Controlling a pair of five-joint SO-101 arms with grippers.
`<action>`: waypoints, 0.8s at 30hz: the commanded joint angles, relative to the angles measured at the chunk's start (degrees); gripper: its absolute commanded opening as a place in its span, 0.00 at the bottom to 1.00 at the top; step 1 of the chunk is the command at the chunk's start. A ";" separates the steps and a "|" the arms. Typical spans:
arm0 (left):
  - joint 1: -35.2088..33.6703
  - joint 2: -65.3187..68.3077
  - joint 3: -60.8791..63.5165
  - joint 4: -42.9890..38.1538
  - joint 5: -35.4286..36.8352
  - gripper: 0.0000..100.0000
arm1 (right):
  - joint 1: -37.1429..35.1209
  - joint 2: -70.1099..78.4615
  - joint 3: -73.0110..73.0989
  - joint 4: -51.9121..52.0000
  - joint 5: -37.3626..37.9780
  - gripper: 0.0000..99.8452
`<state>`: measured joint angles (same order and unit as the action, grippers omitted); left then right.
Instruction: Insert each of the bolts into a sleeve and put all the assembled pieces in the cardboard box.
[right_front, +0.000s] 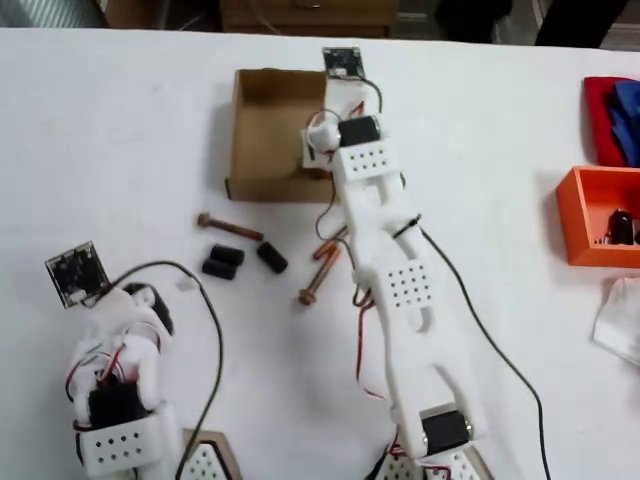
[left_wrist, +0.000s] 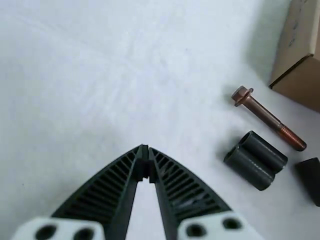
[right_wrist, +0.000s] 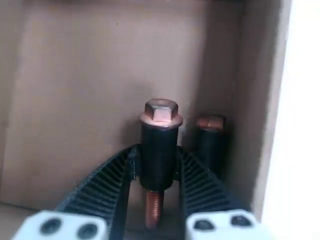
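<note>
A: R arm status?
B: The right gripper (right_wrist: 157, 157) is inside the cardboard box (right_front: 270, 130); its fingers (right_wrist: 110, 180) are clamped on an assembled piece (right_wrist: 158, 145), i.e. a black sleeve w/ a copper bolt through it; hex head at one end, threaded tip sticking out the other, btw the fingers.
A: Anything else in the box?
B: A second assembled piece (right_wrist: 210, 142) just beside the held one, close to the box's side wall.
A: And the L arm?
B: The left gripper (left_wrist: 145, 162) hangs over bare table (left_wrist: 90, 75), well apart from the box; its fingers are pressed together, tips touching, nothing btw them.
A: Parts outside the box?
B: One loose bolt (right_front: 230, 227) lies on the table near the box, on the side toward the arms' bases; a pair of sleeves (right_front: 222, 262) lies side by side, touching, just beside that bolt; a third sleeve (right_front: 271, 257) sits a bit apart from the pair; two more bolts (right_front: 312, 287) lie next to the R arm, partly under it.
A: Other stuff?
B: An orange bin (right_front: 572, 215) near the table's edge, well apart from the parts.
</note>
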<state>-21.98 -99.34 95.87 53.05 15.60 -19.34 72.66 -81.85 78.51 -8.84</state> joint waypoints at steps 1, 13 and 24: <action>-0.44 -0.70 1.45 0.09 0.53 0.03 | -0.22 0.13 -0.53 0.48 -1.85 0.02; -0.44 -0.70 1.45 0.09 0.53 0.03 | -0.22 1.45 -0.62 0.57 -2.11 0.06; -0.44 -0.70 1.45 0.09 0.53 0.03 | 0.22 -3.21 -5.80 0.66 0.79 0.11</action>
<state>-21.98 -99.34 95.87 53.05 15.60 -19.69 74.59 -83.78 78.42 -10.15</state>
